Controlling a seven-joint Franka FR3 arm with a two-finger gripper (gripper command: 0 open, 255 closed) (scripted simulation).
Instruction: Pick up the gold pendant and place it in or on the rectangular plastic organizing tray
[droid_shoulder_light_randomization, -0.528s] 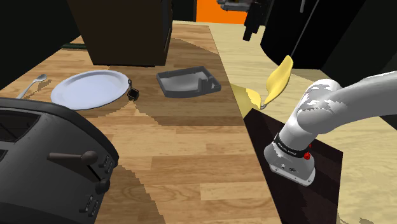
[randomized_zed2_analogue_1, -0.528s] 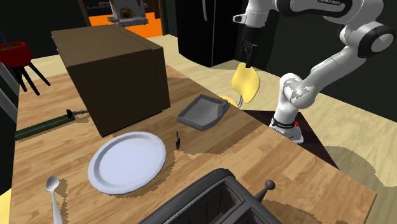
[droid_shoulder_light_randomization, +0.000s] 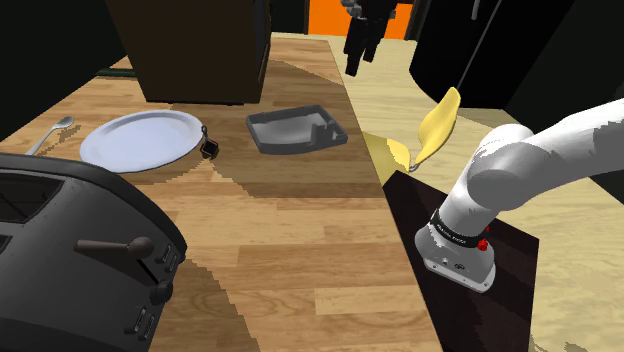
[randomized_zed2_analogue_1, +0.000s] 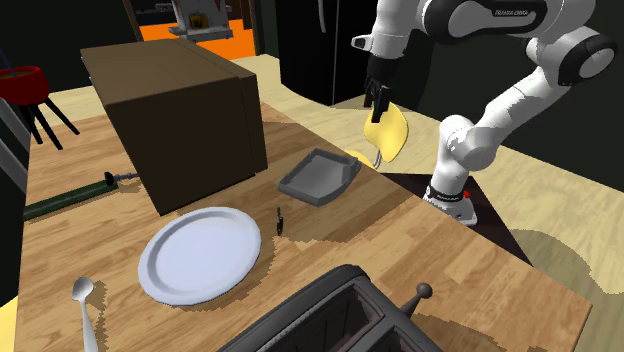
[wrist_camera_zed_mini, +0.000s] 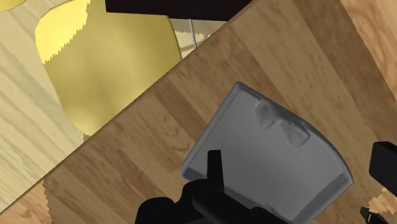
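The pendant (droid_shoulder_light_randomization: 210, 148), drawn small and dark rather than gold, lies on the light brown wooden tabletop (droid_shoulder_light_randomization: 290, 240) just beside the rim of a round white plate (droid_shoulder_light_randomization: 140, 138). That puts it left of centre in the upper half of the shoulder view and near the middle of the second exterior view (randomized_zed2_analogue_1: 280, 220).

The grey rectangular tray (droid_shoulder_light_randomization: 262, 135) sits right of the pendant in the shoulder view, well apart from it. It has low walls and nothing lies in it.

The all-black two-finger gripper (droid_shoulder_light_randomization: 352, 62) hangs at the shoulder view's top edge, above the tray in the picture. In the second exterior view it (randomized_zed2_analogue_1: 381, 102) is right of centre near the top, in front of a curved yellow shape (randomized_zed2_analogue_1: 385, 135). In the wrist view the fingers (wrist_camera_zed_mini: 215, 167) stand wide apart with nothing between them, and the tray (wrist_camera_zed_mini: 273, 159) lies far below.

A black toaster (droid_shoulder_light_randomization: 70, 240) fills the shoulder view's lower left. A dark brown box (droid_shoulder_light_randomization: 190, 50) stands at the top, behind the plate.
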